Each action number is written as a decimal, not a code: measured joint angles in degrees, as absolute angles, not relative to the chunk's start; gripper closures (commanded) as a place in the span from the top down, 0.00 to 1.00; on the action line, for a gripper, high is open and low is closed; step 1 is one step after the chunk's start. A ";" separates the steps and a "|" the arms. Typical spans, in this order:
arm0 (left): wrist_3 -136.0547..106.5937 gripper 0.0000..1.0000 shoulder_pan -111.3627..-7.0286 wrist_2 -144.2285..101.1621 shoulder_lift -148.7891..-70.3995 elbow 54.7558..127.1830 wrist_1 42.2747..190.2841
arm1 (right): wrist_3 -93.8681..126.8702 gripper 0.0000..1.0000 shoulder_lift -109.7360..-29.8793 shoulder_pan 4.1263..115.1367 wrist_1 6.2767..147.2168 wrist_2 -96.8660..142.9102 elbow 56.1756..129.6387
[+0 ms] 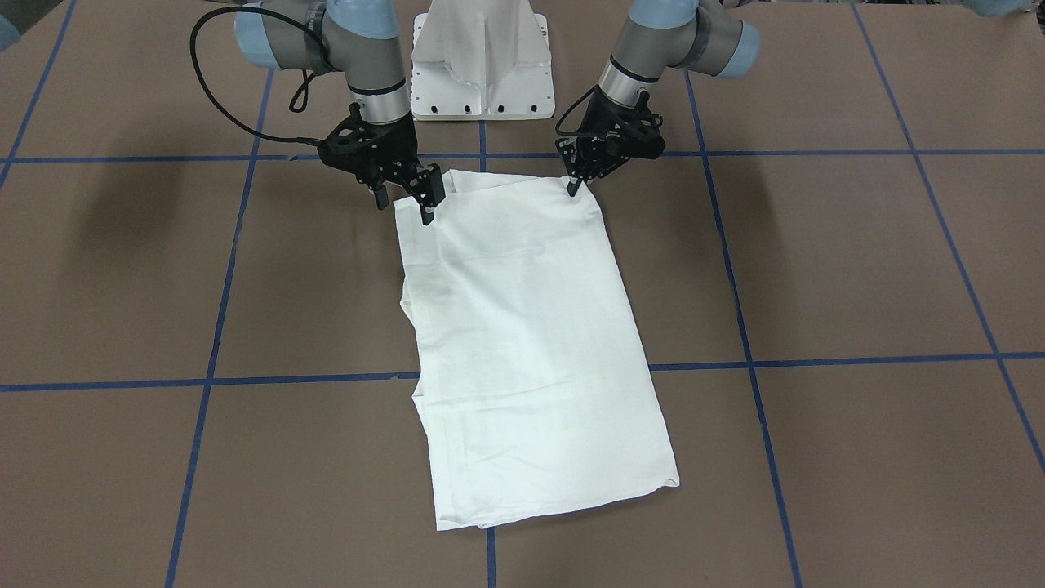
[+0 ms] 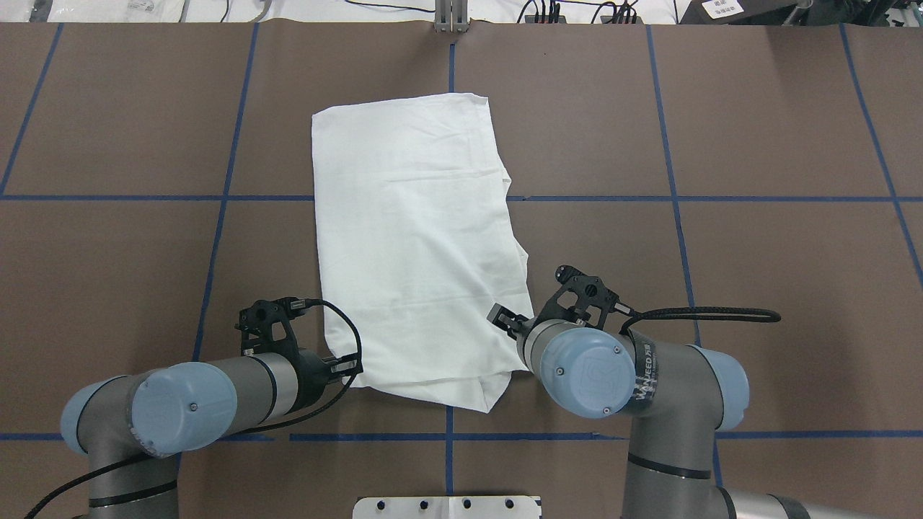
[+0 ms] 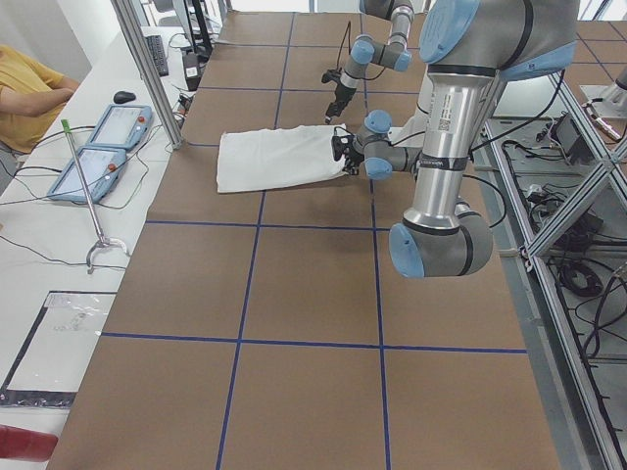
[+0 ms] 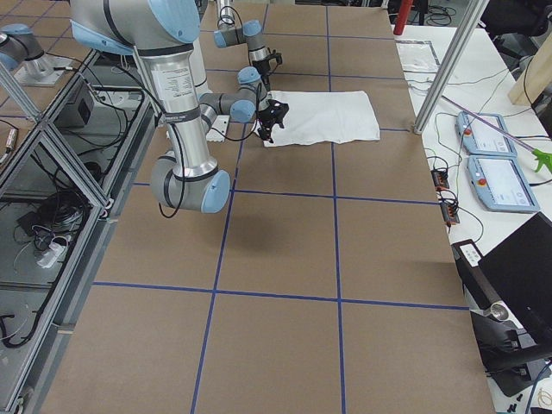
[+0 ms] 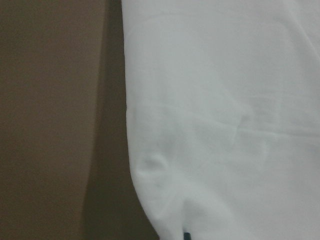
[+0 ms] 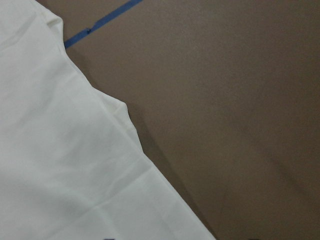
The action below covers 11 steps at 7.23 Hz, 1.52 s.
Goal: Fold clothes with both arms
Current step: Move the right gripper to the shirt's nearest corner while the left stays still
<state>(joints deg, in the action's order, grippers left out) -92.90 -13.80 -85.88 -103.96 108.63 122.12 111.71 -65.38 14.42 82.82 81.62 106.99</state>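
Note:
The white T-shirt (image 1: 522, 343) lies folded into a long flat rectangle on the brown table, with no text or collar showing; it also shows in the overhead view (image 2: 411, 238). My left gripper (image 1: 575, 186) is down at the shirt's near corner on my left, jaws closed and pinching the cloth edge (image 5: 160, 200). In the overhead view the left gripper (image 2: 345, 366) sits at that same edge. My right gripper (image 1: 406, 206) is open and straddles the other near corner; it also shows in the overhead view (image 2: 505, 321). The right wrist view shows the shirt's edge (image 6: 60, 165).
The white pedestal base (image 1: 482, 73) stands between my arms, just behind the shirt. Blue tape lines (image 1: 816, 359) grid the table. An operator (image 3: 24, 93) and teach pendants (image 3: 103, 142) are on a side bench beyond the table's far edge.

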 measured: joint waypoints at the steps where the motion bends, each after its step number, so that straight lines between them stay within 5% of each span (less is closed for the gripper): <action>1: -92.90 0.00 -13.80 -85.87 -103.92 108.63 122.10 | 113.30 0.90 -64.99 12.69 83.14 80.62 106.65; 6: -92.98 0.00 -13.81 -85.11 -103.83 108.74 122.08 | 116.29 0.74 -62.52 9.97 83.40 78.04 103.13; 7: -92.99 0.00 -13.81 -85.09 -103.82 108.78 122.10 | 116.34 0.63 -62.42 9.94 83.40 77.92 102.95; 8: -92.99 0.00 -13.80 -85.08 -103.81 108.79 122.14 | 116.38 0.35 -62.32 9.94 83.41 77.84 102.84; 9: -92.99 0.00 -13.77 -85.08 -103.80 108.80 122.16 | 116.53 0.23 -62.03 9.98 83.36 77.68 102.66; 11: -92.99 0.00 -13.73 -85.08 -103.74 108.81 122.15 | 116.84 0.22 -61.26 10.01 83.32 77.34 102.61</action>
<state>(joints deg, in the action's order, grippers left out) -92.99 -13.73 -85.08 -103.74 108.81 122.15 116.84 -61.26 10.01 83.32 77.34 102.61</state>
